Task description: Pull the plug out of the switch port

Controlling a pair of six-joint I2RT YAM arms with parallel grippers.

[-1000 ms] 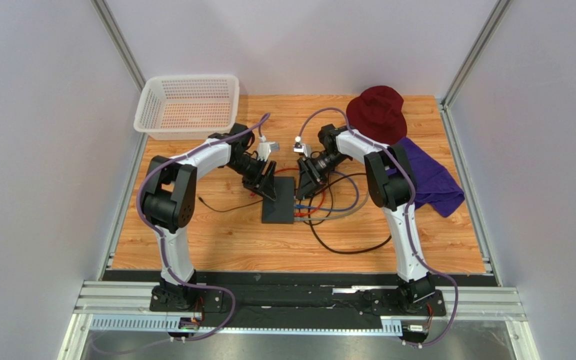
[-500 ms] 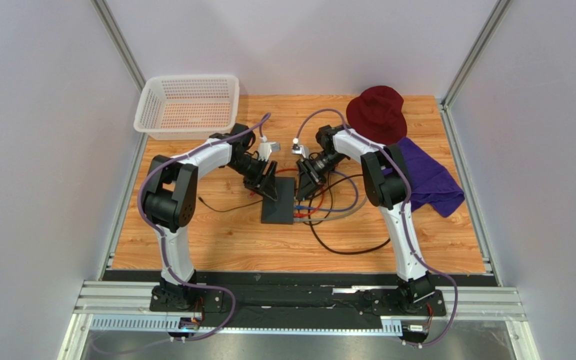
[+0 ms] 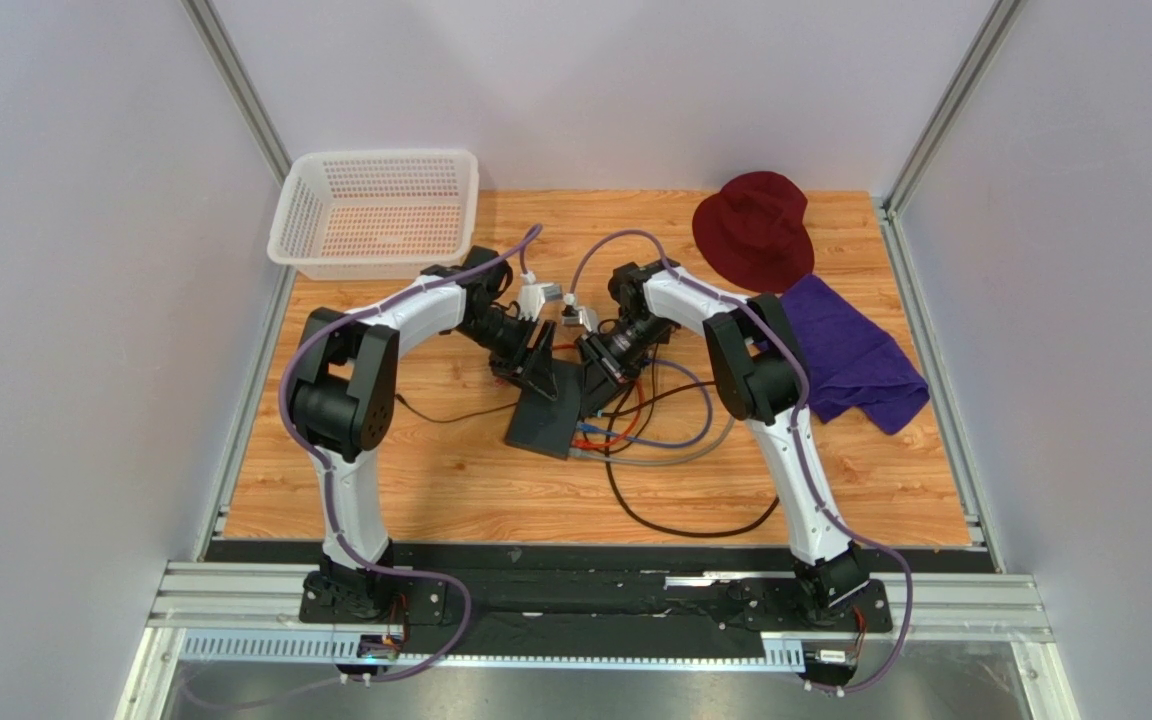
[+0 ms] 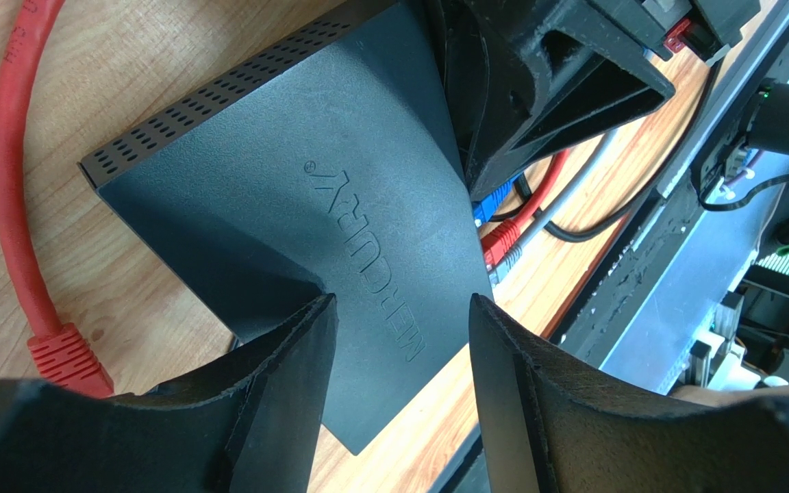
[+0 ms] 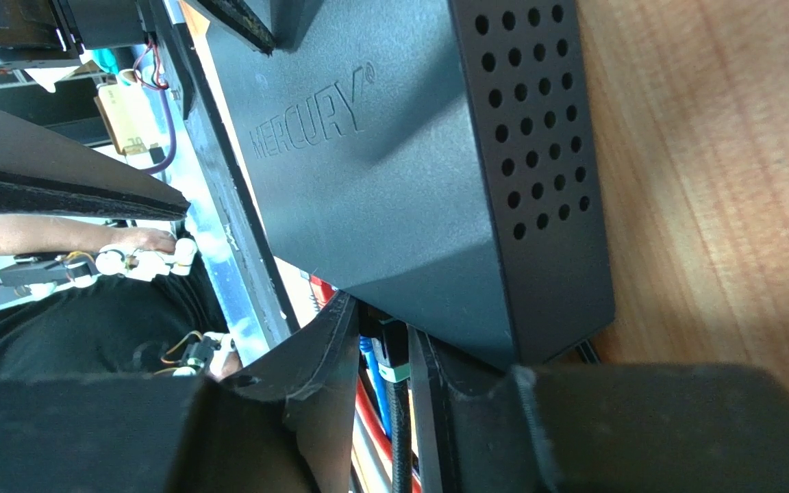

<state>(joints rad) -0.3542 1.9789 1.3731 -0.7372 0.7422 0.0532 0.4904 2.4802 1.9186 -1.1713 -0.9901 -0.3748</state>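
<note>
The dark grey switch (image 3: 545,425) lies skewed at mid-table, its row of ports on the right edge with red, blue, grey and black cables plugged in. My right gripper (image 3: 597,368) is at that edge. In the right wrist view it (image 5: 384,327) is shut on a black plug (image 5: 388,351) with a braided cable, which sits in a switch port under the box (image 5: 409,175); a blue plug (image 5: 370,353) is beside it. My left gripper (image 3: 540,375) is open, its fingers straddling the top of the switch (image 4: 296,205).
A loose red cable end (image 4: 64,359) lies on the wood left of the switch. A black cable loop (image 3: 687,518) trails near-right. A white basket (image 3: 375,210) stands back left; a maroon hat (image 3: 755,228) and purple cloth (image 3: 853,360) lie back right.
The right gripper has moved left toward the left gripper. The switch has turned, its near end swinging left, and the cables were dragged along.
</note>
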